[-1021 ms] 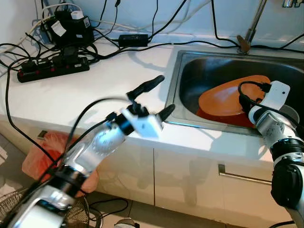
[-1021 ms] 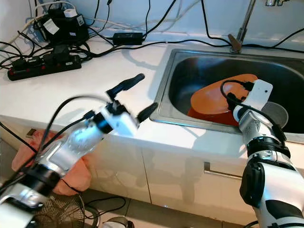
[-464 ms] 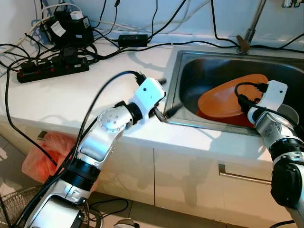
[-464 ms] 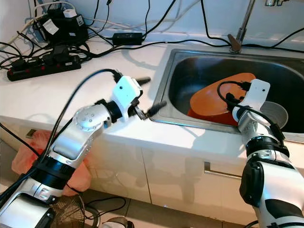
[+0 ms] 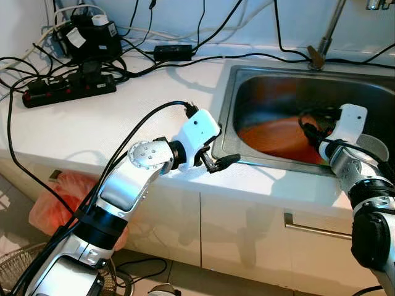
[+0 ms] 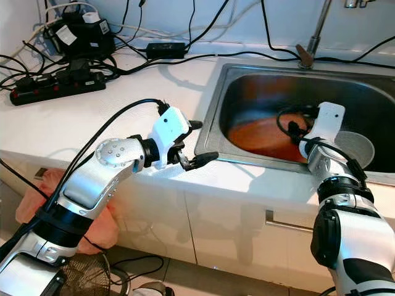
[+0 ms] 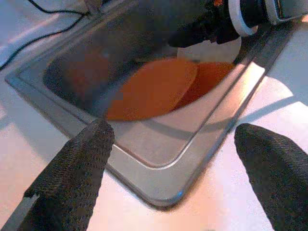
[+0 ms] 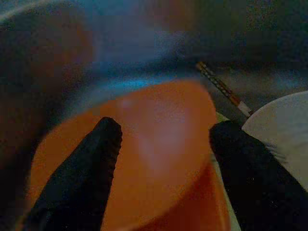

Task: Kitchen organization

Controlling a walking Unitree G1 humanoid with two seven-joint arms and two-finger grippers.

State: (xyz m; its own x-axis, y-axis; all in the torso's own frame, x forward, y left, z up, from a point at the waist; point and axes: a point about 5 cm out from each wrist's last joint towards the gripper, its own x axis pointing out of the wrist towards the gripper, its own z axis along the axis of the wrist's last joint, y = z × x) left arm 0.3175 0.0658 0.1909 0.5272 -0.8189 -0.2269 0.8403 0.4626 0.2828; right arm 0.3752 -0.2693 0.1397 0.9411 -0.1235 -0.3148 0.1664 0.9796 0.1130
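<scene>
Two orange plates (image 6: pixel 262 132) lie overlapping in the steel sink (image 5: pixel 229 132), and the upper one (image 7: pixel 154 86) is blurred. My right gripper (image 8: pixel 166 163) is down in the sink just over the upper plate (image 8: pixel 154 139), fingers open and nothing between them. Beside the plates sits a white bowl (image 6: pixel 357 146). My left gripper (image 6: pixel 199 142) hovers open over the counter's front edge at the sink's near left corner, pointing toward the basin. Its fingers (image 7: pixel 72 168) spread wide apart and hold nothing.
A black power strip (image 5: pixel 68 87), adapters (image 5: pixel 92 37) and many cables cover the counter's back left. The faucet (image 5: pixel 322 52) rises behind the sink. A thin striped stick (image 8: pixel 221 86) lies in the basin. Below are a cabinet handle (image 5: pixel 315 229) and an orange bag (image 5: pixel 52 197).
The upper orange plate, propped up tilted before, has dropped lower and flatter in the sink. My left gripper swung from above the counter down to the sink's near left corner.
</scene>
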